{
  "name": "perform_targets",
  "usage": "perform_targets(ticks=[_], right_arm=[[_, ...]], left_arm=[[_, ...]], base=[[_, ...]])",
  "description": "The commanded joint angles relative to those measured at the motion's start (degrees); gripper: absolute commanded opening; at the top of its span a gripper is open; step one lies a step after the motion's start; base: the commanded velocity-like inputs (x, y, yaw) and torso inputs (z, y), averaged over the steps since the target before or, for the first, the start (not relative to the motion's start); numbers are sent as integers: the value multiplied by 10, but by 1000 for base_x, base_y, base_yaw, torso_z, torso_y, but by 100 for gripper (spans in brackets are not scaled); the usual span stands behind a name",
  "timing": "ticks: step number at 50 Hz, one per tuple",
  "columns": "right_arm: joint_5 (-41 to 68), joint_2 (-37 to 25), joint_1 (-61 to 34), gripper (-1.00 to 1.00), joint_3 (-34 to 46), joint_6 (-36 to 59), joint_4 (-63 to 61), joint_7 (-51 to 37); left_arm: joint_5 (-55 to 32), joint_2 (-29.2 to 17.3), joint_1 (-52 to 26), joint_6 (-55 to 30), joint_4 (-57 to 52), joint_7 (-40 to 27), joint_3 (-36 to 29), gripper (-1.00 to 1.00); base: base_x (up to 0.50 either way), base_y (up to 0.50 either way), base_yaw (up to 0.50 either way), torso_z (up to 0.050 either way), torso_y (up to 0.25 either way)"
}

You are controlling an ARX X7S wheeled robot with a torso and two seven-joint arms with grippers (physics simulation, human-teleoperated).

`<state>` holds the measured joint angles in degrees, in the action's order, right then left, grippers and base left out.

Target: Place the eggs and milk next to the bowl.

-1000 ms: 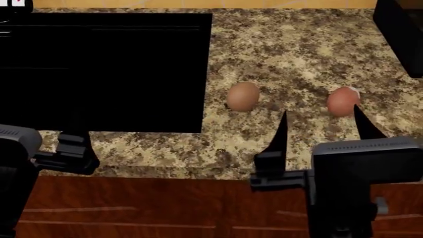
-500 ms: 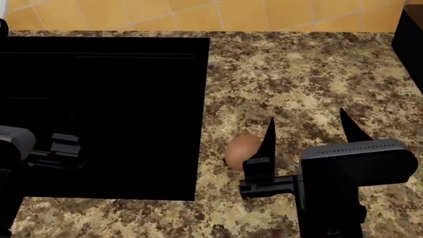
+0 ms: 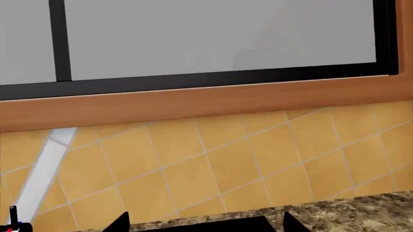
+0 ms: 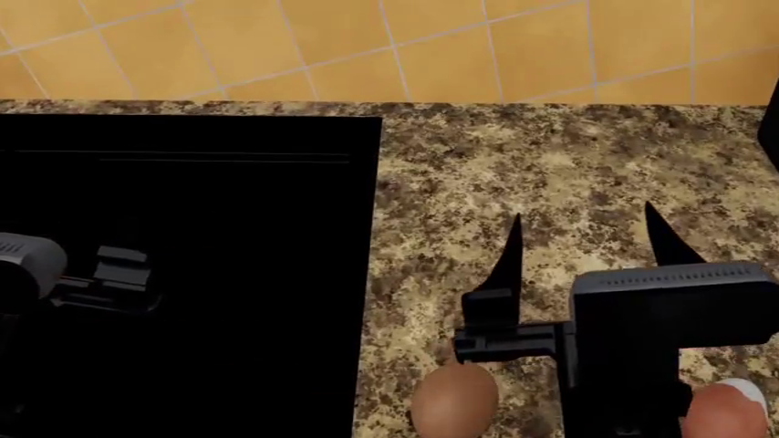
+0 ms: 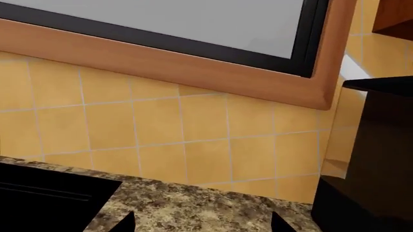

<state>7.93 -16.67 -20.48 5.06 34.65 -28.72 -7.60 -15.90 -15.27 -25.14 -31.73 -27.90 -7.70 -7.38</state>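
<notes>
Left wrist view: tiled wall, window; left gripper (image 3: pixel 203 223) tips apart, empty.
Head view: tan egg (image 4: pixel 454 399) & white-capped egg (image 4: pixel 723 411) on counter (image 4: pixel 572 173), near edge. Right gripper (image 4: pixel 582 251) open above. Eggs likely fragile, rolly; grip mid-sides. Milk, bowl unseen.

A speckled brown granite counter (image 4: pixel 572 173) fills the right of the head view. A black sink (image 4: pixel 182 274) is set into it on the left, its straight right edge running near to far. Behind both, at the far side, rises a wall of orange-yellow tiles (image 4: pixel 365 46) with pale grout. Above the tiles sits a wooden sill (image 3: pixel 193 99) under a black-framed window (image 3: pixel 219 36) with grey panes. A tall black appliance (image 5: pixel 371 159) stands on the counter at far right.
</notes>
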Motion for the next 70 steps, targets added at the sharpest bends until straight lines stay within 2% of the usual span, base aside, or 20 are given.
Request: perform_targets(ticks=[1, 6, 12, 14, 15, 20, 21, 34, 44, 50, 53, 57, 60, 70], right_arm=[[-6, 9, -5, 100, -14, 3, 0, 11], [-6, 11, -8, 100, -15, 15, -2, 4], [2, 25, -25, 100, -20, 111, -39, -20], [-6, 36, -38, 100, -16, 171, -50, -47], [22, 62, -37, 100, -44, 184, -59, -44], [15, 99, -52, 100, -56, 273, -94, -98], [14, 108, -63, 100, -57, 323, -103, -113], [-44, 130, -93, 100, -38, 482, -150, -237], [-58, 132, -97, 100, -30, 540, -166, -273], [-40, 144, -94, 100, -50, 553, -164, -289], [11, 135, -90, 100, -63, 553, -162, -330], [177, 111, -87, 100, -99, 553, -150, -446], [262, 97, -87, 100, -115, 553, -139, -506], [297, 92, -66, 100, -127, 532, -125, -525]], left_arm=[[16, 10, -5, 20, 16, 8, 11, 100], [15, 9, -5, 25, 22, 8, 10, 100], [15, 10, -4, 27, 23, 6, 7, 100], [14, 9, -3, 27, 21, 5, 8, 100], [14, 8, -2, 28, 19, 4, 9, 100], [12, 6, 3, 29, 15, 2, 12, 100], [11, 5, 4, 29, 13, 2, 14, 100], [9, 3, 7, 40, 20, 0, 14, 100], [7, 2, 12, 48, 25, 0, 14, 100], [2, 1, 13, 50, 24, -1, 16, 100], [1, 0, 15, 51, 23, -2, 17, 100], [0, -1, 17, 52, 21, -3, 17, 100], [-1, -2, 17, 52, 21, -3, 16, 100], [-1, -3, 18, 53, 23, -6, 11, 100]], base=[[0, 0, 0, 0, 0], [0, 0, 0, 0, 0], [0, 0, 0, 0, 0], [0, 0, 0, 0, 0], [0, 0, 0, 0, 0], [0, 0, 0, 0, 0], [0, 0, 0, 0, 0], [0, 0, 0, 0, 0], [0, 0, 0, 0, 0], [0, 0, 0, 0, 0], [0, 0, 0, 0, 0], [0, 0, 0, 0, 0], [0, 0, 0, 0, 0], [0, 0, 0, 0, 0]])
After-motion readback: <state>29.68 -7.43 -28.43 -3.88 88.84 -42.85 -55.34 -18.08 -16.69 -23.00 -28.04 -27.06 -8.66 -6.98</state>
